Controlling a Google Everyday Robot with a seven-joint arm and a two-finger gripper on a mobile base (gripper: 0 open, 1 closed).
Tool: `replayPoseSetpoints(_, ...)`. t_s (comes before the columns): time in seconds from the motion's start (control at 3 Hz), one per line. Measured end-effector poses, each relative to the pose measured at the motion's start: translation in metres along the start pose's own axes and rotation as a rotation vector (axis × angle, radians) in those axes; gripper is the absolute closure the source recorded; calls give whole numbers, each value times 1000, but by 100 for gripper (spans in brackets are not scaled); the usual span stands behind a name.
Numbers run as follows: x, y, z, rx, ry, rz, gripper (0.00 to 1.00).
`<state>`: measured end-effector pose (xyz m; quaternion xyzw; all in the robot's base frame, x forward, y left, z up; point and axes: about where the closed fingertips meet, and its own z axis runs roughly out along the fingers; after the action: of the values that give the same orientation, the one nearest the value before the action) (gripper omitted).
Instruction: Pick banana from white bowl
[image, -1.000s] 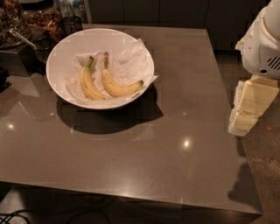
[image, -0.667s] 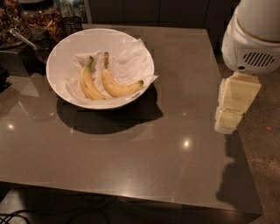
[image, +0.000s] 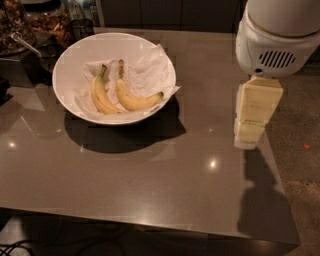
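Note:
The white bowl (image: 67, 62) stands on the back left of the grey table, lined with crumpled white paper. Two bananas lie in it side by side. The banana (image: 134, 101) with the brown stem and dark tip is the right one, curving toward the bowl's right rim. The other banana (image: 100, 97), with a green stem, lies to its left. My gripper (image: 251, 117) hangs below the white arm housing over the table's right edge, well to the right of the bowl and apart from it.
The table (image: 150, 175) is glossy with light reflections. Jars of snacks (image: 47, 22) and a black mesh cup (image: 82, 27) stand behind the bowl at the back left. Speckled floor (image: 300, 150) lies beyond the table's right edge.
My arm and gripper have moved left, from beyond the table's right edge to over it, closer to the bowl. The bowl and bananas have not moved.

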<state>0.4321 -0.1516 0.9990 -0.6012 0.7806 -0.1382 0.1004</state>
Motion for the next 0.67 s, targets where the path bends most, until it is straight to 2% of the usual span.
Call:
replayPoseSetpoints(0.33, -15, -8, -2, 6, -32, 62, 0)
replayPoseSetpoints(0.67, -35, -15, 1, -9, -17, 157, 0)
